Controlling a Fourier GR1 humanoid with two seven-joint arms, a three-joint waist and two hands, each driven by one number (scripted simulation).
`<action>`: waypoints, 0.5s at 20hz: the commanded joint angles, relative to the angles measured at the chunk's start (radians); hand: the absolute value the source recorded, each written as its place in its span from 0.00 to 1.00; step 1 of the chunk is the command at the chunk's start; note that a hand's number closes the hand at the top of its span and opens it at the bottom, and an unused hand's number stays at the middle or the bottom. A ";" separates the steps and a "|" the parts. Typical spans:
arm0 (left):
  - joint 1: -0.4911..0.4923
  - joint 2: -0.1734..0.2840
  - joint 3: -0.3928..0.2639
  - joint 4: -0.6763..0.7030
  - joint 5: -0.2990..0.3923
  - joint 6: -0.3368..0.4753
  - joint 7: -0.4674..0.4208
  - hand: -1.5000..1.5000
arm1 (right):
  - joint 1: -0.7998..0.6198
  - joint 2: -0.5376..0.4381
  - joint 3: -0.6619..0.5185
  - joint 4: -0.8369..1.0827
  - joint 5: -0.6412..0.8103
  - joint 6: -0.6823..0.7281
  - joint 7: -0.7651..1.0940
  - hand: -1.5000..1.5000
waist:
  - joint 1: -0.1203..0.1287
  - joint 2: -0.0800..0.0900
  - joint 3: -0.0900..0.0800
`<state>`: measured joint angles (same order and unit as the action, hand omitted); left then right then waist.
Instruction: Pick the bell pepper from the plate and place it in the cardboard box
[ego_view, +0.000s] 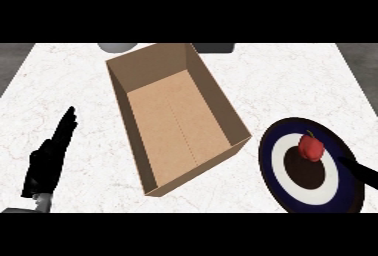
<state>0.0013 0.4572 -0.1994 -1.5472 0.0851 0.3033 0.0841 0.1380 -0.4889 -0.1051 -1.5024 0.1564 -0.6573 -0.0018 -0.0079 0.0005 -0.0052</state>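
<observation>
A small red bell pepper (311, 147) with a green stem sits on the dark blue and white plate (275, 165) at the right of the counter. Only the straight fingers of my right hand (360, 171) show, coming in from the right edge just below and right of the pepper, a short gap from it. An open cardboard box (177, 115) lies in the middle of the counter, with nothing inside. My left hand (50, 155) rests open at the lower left, fingers straight and pointing up.
A grey round object (117, 47) and a dark object (214, 48) sit at the counter's far edge behind the box. Bare white marble counter (295, 80) lies between box and plate and to the left of the box.
</observation>
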 joint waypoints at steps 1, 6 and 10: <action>0.003 -0.030 -0.011 0.015 -0.013 0.021 -0.002 0.50 | 0.101 -0.142 0.080 -0.046 0.070 0.159 0.216 0.00 | -0.005 0.001 -0.003; 0.004 -0.020 -0.017 0.000 -0.018 -0.009 -0.029 0.50 | 0.015 -0.205 0.212 -0.138 0.137 0.326 0.544 0.00 | 0.031 0.003 0.000; -0.020 -0.009 0.014 0.009 -0.008 -0.026 0.025 0.50 | 0.000 -0.215 0.265 -0.336 0.150 0.419 0.784 0.00 | 0.008 -0.002 0.002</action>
<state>-0.0128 0.4423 -0.2056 -1.5453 0.0674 0.2950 0.0940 0.1467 -0.6822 0.0952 -1.7034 0.2718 -0.3233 0.5688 0.0056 0.0007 -0.0043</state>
